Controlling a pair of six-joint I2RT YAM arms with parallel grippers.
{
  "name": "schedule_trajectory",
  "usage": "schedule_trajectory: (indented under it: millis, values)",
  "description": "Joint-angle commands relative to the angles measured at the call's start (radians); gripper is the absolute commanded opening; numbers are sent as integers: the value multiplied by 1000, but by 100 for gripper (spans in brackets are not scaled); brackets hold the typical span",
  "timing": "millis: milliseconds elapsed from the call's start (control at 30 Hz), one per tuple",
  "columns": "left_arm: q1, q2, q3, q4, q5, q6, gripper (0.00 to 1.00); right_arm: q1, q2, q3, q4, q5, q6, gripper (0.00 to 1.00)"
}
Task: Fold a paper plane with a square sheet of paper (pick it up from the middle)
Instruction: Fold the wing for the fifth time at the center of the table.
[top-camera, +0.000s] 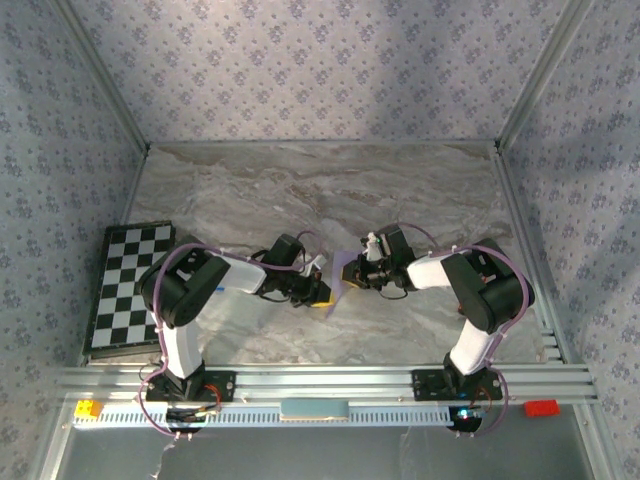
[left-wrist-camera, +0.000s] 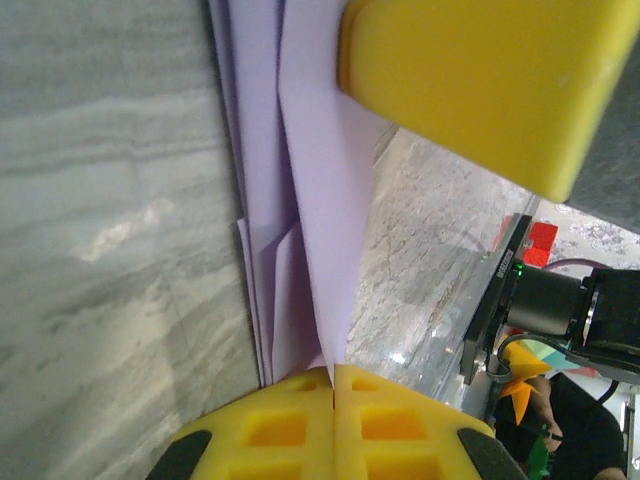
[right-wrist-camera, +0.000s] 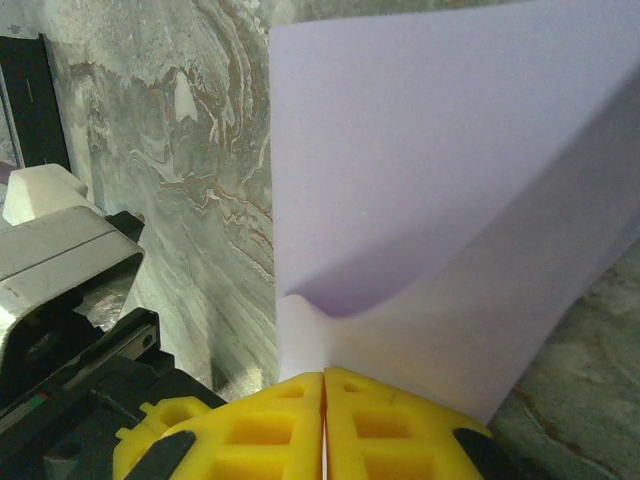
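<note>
The square sheet of paper (top-camera: 340, 272) is pale lilac and folded into several long layers, held upright on edge above the table's middle between the two arms. My left gripper (top-camera: 322, 292) is shut on its lower edge; in the left wrist view the yellow jaws (left-wrist-camera: 333, 372) pinch a crease of the paper (left-wrist-camera: 320, 200). My right gripper (top-camera: 358, 272) is nearly shut on the opposite side; its jaws (right-wrist-camera: 325, 375) clamp the paper (right-wrist-camera: 430, 200), which bulges open above them. The right gripper's yellow finger (left-wrist-camera: 480, 80) shows beside the folds. Whether the paper has a plane's dart shape I cannot tell.
A black-and-white chequered board (top-camera: 125, 290) lies at the table's left edge. The metal rail (top-camera: 320, 385) with both arm bases runs along the front, with a yellow block (top-camera: 87, 408) and a red block (top-camera: 541, 407) on it. Patterned walls enclose the marble table (top-camera: 320, 190).
</note>
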Motion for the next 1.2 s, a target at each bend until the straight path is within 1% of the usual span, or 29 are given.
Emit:
schedule_trajectory:
  millis: [0,100,300,467,567,633,700,733,767,900,1033,1100,1167]
  values:
    - [-19,-24,5,-121,53,39,0,6,38,-2,-87,92,-32,10]
    - [-22,-23,4,-137,57,48,1,6,39,0,-99,98,-37,10]
    - [-25,-19,-1,-159,52,61,9,5,37,-3,-100,99,-38,10]
    - [-25,-36,-8,-170,33,64,12,6,38,-2,-103,100,-37,10]
    - [-24,-47,-10,-171,30,64,12,6,40,-2,-103,102,-37,10]
    - [-25,-51,-10,-176,31,67,7,7,43,-2,-102,100,-37,10]
    - [-25,-56,-10,-183,30,71,4,8,43,0,-103,100,-37,10]
    - [-26,-58,-12,-183,31,73,1,7,44,0,-104,100,-37,10]
    - [-25,-59,-14,-183,28,75,0,6,45,1,-106,101,-39,10]
    - [-25,-67,-7,-205,16,82,0,9,47,6,-117,106,-43,9]
    - [-26,-95,-6,-233,-8,95,11,8,48,10,-124,107,-43,9]
    - [-27,-111,-5,-238,-18,99,11,9,52,11,-123,109,-43,9]
    - [-25,-120,-6,-240,-19,101,8,11,52,12,-124,110,-43,9]
